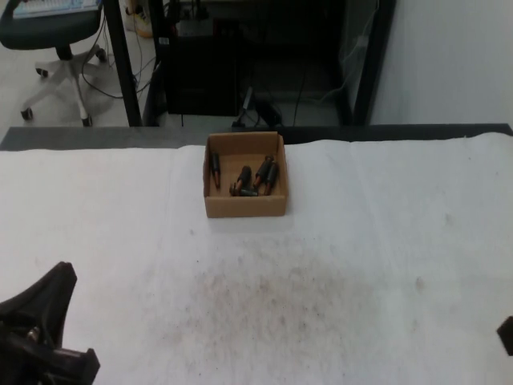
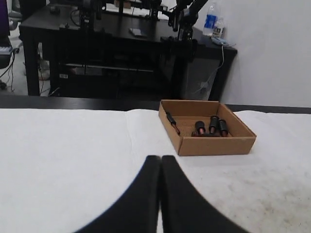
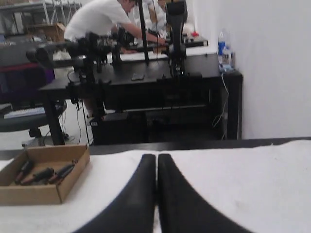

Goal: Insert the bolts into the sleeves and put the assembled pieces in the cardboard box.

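Robotics lab or workshop, not a home. Long bench covered in white cloth, smudged grey in the middle. Behind it stands a black work desk with a lower shelf, loaded with black robot arms on stands and other dark gear. Dark swivel office chair on a white star base sits on the pale hard floor. Clear plastic water bottle is on the desk corner, with a bare white wall beside.

The cardboard box is set on the worktop toward its far middle, with the assembled pieces laid inside it: one along the left wall, the rest gathered to the right. The left end effector is held near-left of the box and the right end effector near-right, both well apart from it.
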